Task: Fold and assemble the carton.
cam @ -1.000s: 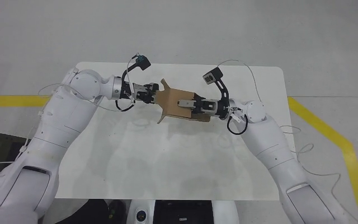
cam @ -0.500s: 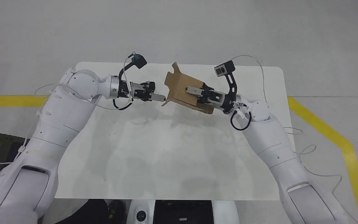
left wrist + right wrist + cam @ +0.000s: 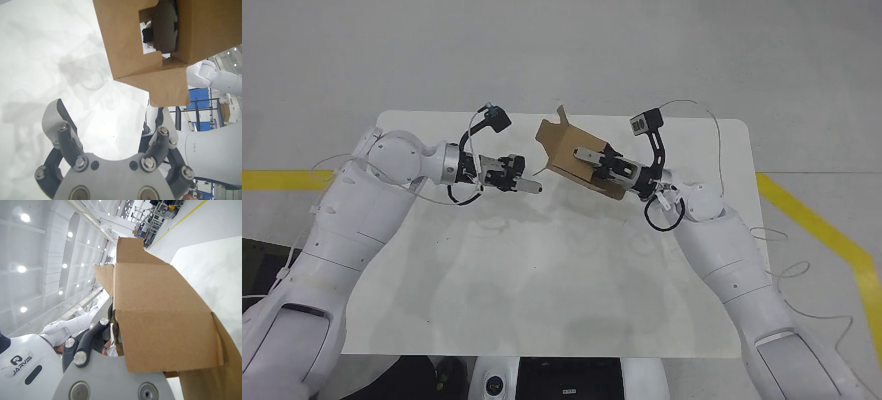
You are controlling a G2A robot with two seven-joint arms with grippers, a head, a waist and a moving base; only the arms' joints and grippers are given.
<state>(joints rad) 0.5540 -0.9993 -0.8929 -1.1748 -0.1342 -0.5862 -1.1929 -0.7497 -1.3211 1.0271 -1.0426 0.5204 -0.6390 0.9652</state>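
The brown carton hangs tilted above the far middle of the white table, its flaps loose and one end open. My right gripper is shut on one wall of the carton, one finger lying on the outside. In the right wrist view the carton covers one finger of that gripper. My left gripper is just left of the carton and apart from it. In the left wrist view this gripper is open with nothing between its fingers, and the carton hangs beyond them.
The bare tabletop spreads below and toward the front of both grippers. Cables trail from the right arm over the table's far right part. A yellow floor line runs past the table's sides.
The right gripper has raised and turned the carton toward the far side. The left gripper, touching the carton's left end one second ago, now stands apart from it and a little nearer.
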